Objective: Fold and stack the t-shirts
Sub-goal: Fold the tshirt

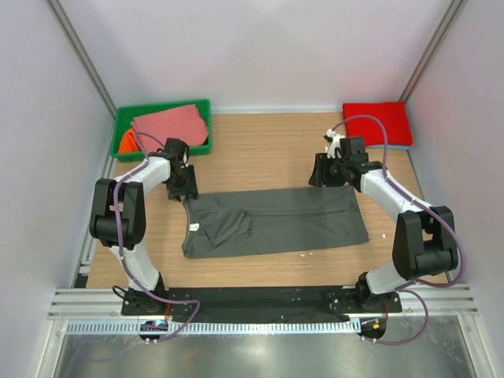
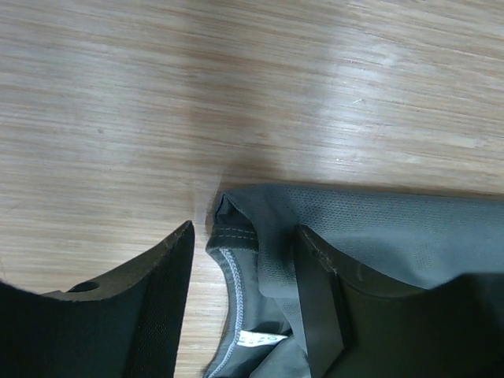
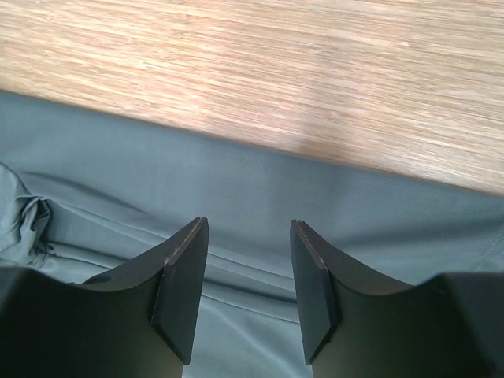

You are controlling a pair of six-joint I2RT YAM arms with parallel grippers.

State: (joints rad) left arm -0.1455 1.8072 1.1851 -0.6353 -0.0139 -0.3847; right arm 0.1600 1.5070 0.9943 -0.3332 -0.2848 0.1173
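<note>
The spread soft cloth t-shirt (image 1: pixel 276 220) is plain dark grey, with paler grey collar stitching and a small white neck label (image 2: pixel 264 340). The folded cloth shirt (image 1: pixel 376 122) is bright red, over a light-blue cloth edge (image 1: pixel 394 146). The plastic bin (image 1: pixel 161 106) is green, holding salmon-pink cloth (image 1: pixel 169 124) and orange cloth (image 1: pixel 126 143). The wooden bench (image 1: pixel 260 150) is pale tan, streaky-grained. The left tool (image 2: pixel 246 230) and right tool (image 3: pixel 248 224) are matt black.

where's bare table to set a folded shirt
Bare wood at the back between green bin and red shirt; a narrower strip between grey shirt and arm bases. Crowded at the grey shirt's far corners, by the left claw and right claw.
</note>
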